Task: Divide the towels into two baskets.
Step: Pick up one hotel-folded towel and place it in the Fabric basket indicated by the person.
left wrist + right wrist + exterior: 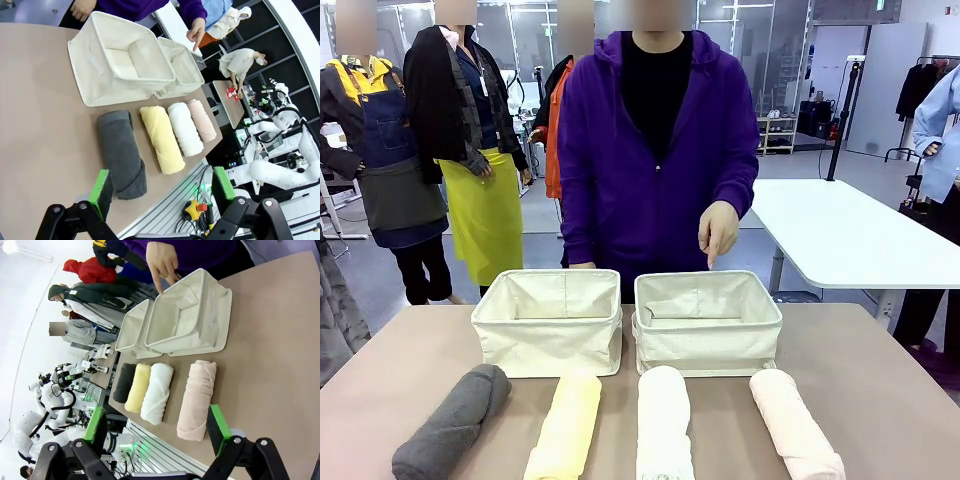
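Four rolled towels lie side by side along the near table edge: dark grey, pale yellow, white and pale pink. Behind them stand two cream canvas baskets, the left basket and the right basket, both with nothing inside. A person in a purple hoodie points a finger down at the right basket. My left gripper is held open, short of the grey towel. My right gripper is held open, short of the pink towel.
The brown table has free room to both sides of the baskets and towels. A white table stands behind at the right. Other people stand in the background.
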Tool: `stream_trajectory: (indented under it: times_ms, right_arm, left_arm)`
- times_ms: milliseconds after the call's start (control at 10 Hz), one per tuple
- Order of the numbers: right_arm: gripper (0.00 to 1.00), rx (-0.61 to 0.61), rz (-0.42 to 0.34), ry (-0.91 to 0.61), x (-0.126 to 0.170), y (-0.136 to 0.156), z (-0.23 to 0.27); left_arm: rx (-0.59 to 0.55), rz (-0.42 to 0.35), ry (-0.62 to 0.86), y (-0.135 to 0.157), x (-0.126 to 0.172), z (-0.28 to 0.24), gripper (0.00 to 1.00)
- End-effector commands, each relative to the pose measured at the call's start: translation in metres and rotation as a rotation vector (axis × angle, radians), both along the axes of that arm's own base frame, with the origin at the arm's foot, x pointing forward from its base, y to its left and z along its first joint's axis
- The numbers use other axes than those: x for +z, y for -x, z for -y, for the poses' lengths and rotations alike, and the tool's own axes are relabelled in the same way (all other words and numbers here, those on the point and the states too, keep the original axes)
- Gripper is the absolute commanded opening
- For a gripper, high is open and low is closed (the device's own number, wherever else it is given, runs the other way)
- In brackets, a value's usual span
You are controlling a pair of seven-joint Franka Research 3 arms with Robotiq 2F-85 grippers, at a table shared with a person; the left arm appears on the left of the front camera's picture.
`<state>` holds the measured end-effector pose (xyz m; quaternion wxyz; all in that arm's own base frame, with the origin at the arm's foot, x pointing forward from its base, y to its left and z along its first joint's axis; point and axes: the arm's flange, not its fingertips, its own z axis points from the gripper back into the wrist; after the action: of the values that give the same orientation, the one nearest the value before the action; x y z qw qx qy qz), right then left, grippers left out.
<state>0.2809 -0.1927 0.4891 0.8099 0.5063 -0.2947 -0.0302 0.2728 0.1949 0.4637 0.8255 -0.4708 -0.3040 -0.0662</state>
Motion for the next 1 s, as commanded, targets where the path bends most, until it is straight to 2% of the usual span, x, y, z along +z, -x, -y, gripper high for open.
stream_trajectory:
  times_ms: [0, 900]
  right_arm:
    - [1.00, 0.006, 0.028, -0.003, 0.0005, 0.0005, 0.0004]
    - [1.00, 0.006, 0.028, -0.003, 0.0005, 0.0005, 0.0004]
  left_arm:
    - [-0.011, 0.025, 0.013, 0.0001, 0.0007, -0.0021, 1.00]
    - [-0.011, 0.025, 0.013, 0.0001, 0.0007, -0.0021, 1.00]
